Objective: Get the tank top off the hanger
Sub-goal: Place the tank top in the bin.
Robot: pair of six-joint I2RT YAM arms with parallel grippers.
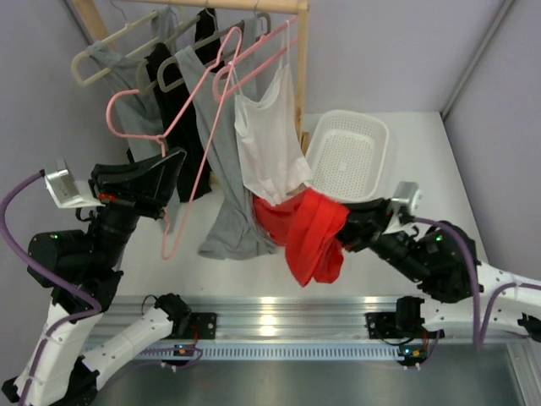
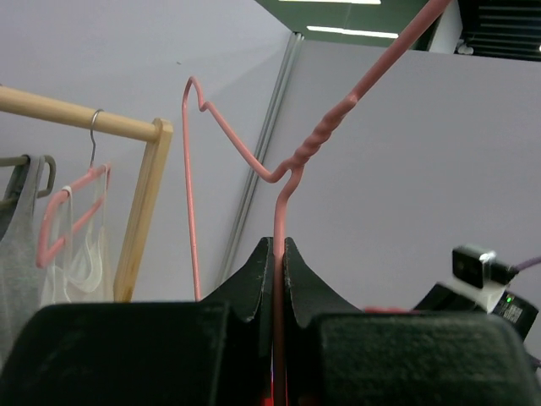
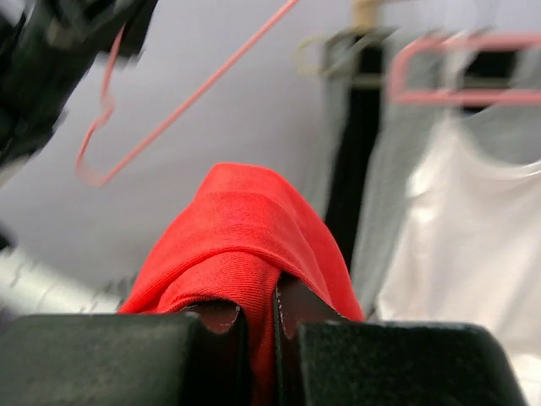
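Note:
The red tank top (image 1: 313, 228) hangs bunched from my right gripper (image 1: 353, 225), which is shut on a fold of it above the table's front middle. In the right wrist view the red cloth (image 3: 245, 228) is pinched in my gripper (image 3: 258, 309) and drapes over the fingers. A bare pink wire hanger (image 1: 191, 182) is held tilted by my left gripper (image 1: 162, 179), to the left of the tank top and apart from it. In the left wrist view my gripper (image 2: 277, 247) is shut on the hanger's wire (image 2: 317, 144) just below its twisted neck.
A wooden rack (image 1: 300, 76) at the back carries several hangers with a white top (image 1: 266, 135), a grey top (image 1: 224, 169) and a black top (image 1: 182, 101). A white perforated basket (image 1: 348, 156) sits right of the rack. Grey walls close in on both sides.

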